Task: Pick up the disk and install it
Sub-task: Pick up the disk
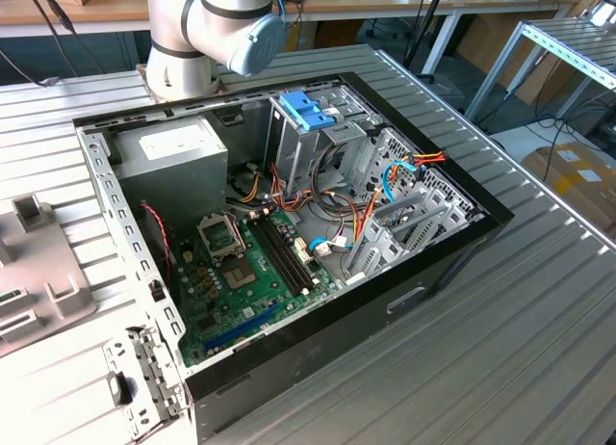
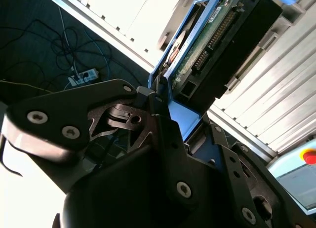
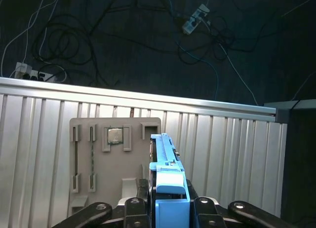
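My gripper (image 3: 170,202) is shut on the disk (image 3: 166,156), which stands on edge between the black fingers (image 3: 139,204), its light-blue rail and end tab facing the first wrist view. The second wrist view shows the disk (image 2: 219,38) from its flat side: dark body, green circuit board and connector row, framed in blue. There the gripper (image 2: 165,107) clamps its upper end. The disk hangs in the air above the slatted table (image 3: 232,154). The open computer case (image 1: 289,223) lies on the table in the exterior view.
A tall metal drive cage with a blue bracket (image 1: 306,108) stands inside the case, beside loose cables (image 1: 332,209) and the motherboard (image 1: 245,272). The arm's base (image 1: 207,36) is behind the case. A grey parts holder (image 3: 116,159) with a chip lies below the gripper.
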`<state>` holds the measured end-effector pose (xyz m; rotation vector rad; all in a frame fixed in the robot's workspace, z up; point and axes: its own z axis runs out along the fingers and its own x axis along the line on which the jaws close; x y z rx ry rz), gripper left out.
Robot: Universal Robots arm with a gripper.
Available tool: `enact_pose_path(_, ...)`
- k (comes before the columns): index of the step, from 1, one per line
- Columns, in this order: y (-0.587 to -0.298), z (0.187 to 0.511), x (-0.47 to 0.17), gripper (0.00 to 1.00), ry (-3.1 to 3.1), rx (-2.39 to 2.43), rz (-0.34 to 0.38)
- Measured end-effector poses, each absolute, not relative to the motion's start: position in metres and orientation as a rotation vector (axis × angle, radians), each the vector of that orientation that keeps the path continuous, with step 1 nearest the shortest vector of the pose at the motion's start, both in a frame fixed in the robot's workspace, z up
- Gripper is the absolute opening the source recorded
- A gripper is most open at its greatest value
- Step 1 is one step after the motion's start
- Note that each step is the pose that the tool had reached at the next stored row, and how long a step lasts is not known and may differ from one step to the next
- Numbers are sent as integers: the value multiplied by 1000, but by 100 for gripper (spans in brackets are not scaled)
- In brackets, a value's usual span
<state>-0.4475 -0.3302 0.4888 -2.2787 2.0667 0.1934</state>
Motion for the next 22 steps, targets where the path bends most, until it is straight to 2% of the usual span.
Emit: enact_pose_path(22,-330,508,-448,37,2065,-2277,196)
